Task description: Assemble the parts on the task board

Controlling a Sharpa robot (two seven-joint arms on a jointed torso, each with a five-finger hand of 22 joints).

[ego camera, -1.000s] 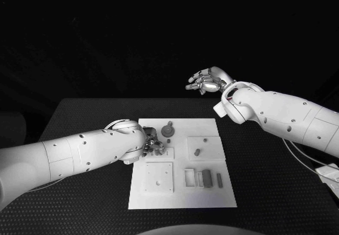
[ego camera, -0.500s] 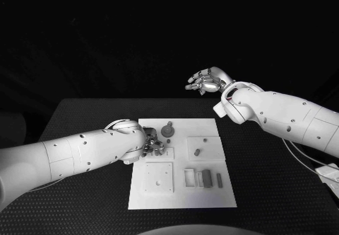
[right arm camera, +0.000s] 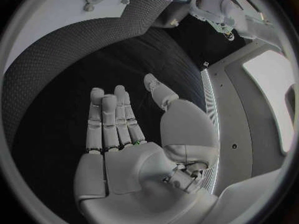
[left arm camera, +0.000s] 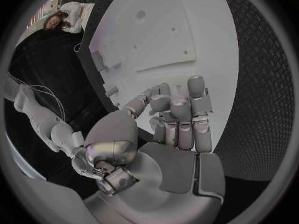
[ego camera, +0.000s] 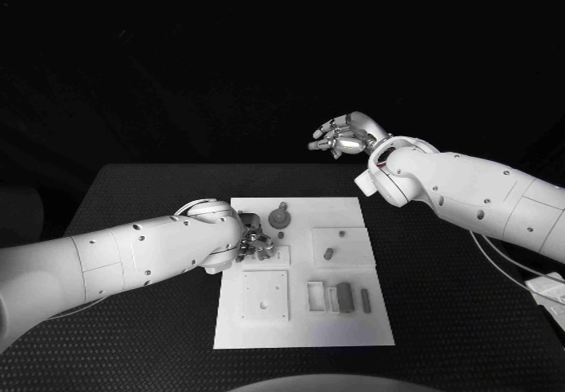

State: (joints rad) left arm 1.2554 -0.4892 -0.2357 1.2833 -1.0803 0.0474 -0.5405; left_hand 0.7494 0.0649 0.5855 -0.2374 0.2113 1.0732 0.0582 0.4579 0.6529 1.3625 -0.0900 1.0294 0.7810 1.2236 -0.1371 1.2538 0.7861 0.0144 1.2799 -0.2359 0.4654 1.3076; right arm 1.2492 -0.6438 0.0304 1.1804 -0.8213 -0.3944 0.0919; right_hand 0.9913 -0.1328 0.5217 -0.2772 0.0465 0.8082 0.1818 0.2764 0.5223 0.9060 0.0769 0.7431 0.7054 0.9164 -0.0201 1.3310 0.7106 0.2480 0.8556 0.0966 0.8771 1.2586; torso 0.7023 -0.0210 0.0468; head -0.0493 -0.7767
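The white task board (ego camera: 304, 327) lies in the middle of the black table. My left hand (ego camera: 253, 242) rests low over the board's left middle, its fingers (left arm camera: 179, 115) curled in toward the thumb; whether they pinch a part is hidden. A round toothed part (ego camera: 280, 218) stands just beyond that hand. A small peg (ego camera: 331, 253) sits in the square to its right. Grey blocks (ego camera: 345, 298) lie in slots near the board's front. My right hand (ego camera: 344, 135) hangs high beyond the table's far edge, its fingers (right arm camera: 109, 119) half curled and close together, holding nothing.
A raised white square plate (ego camera: 265, 296) with small holes occupies the board's front left. Bare black table (ego camera: 447, 294) runs on both sides of the board. A white cable (ego camera: 518, 273) trails off at the right edge.
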